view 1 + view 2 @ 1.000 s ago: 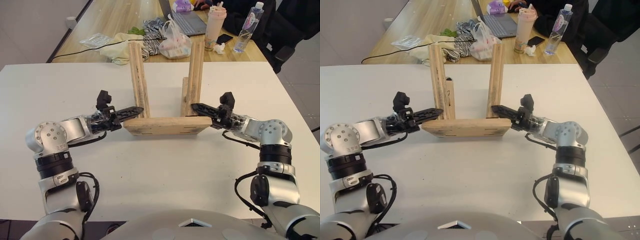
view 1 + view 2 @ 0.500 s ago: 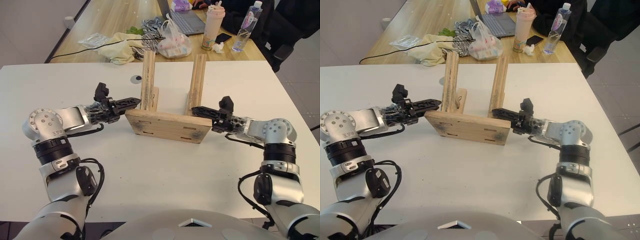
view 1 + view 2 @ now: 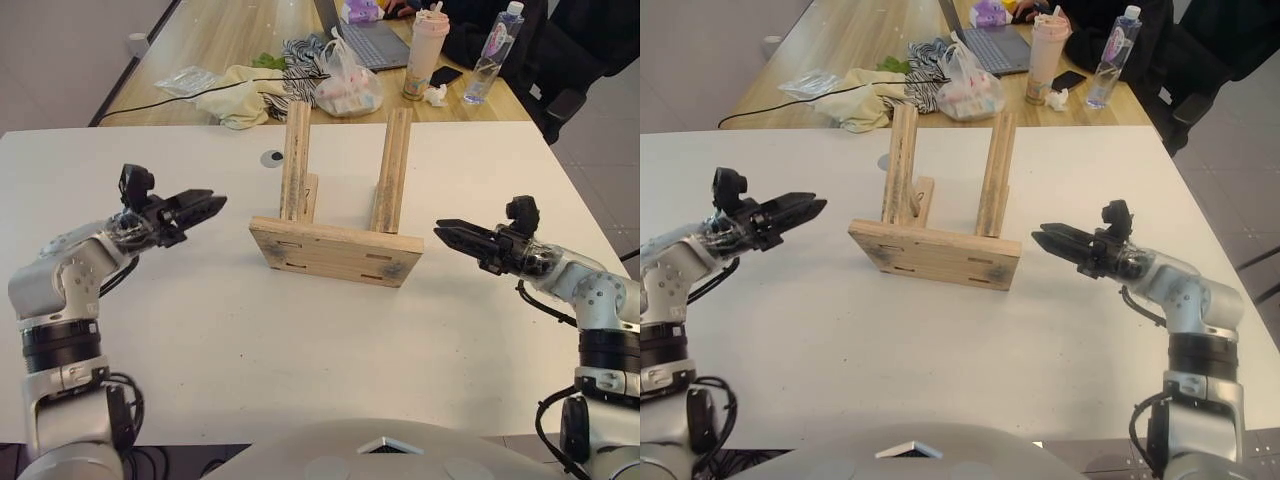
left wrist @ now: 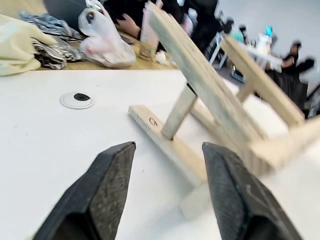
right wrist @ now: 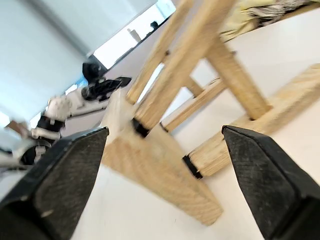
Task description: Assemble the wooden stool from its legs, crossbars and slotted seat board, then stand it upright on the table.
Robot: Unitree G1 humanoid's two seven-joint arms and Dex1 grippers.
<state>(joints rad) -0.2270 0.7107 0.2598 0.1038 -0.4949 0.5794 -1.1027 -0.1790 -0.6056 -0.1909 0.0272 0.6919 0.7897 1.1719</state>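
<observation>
The assembled wooden stool (image 3: 335,252) lies on its side mid-table. Its slotted seat board (image 3: 935,256) stands on edge facing me, and its legs (image 3: 296,160) point away toward the far edge. My left gripper (image 3: 212,204) hovers open a hand's width left of the seat board, touching nothing. My right gripper (image 3: 447,232) is open and holds nothing, just right of the board. In the left wrist view the open fingers (image 4: 112,185) frame the stool's legs and crossbar (image 4: 175,112). The right wrist view has the open fingers (image 5: 260,170) on either side of the seat board's end (image 5: 150,165).
A round cable grommet (image 3: 272,158) sits in the white table behind the stool. Beyond the far edge, a wooden table holds clothes (image 3: 250,90), a plastic bag (image 3: 348,85), a laptop, a cup (image 3: 424,55) and a bottle (image 3: 488,55). The table's near half is bare.
Both grippers have let go of the seat board's ends and drawn back outward. The stool was turned between them and now rests on its side.
</observation>
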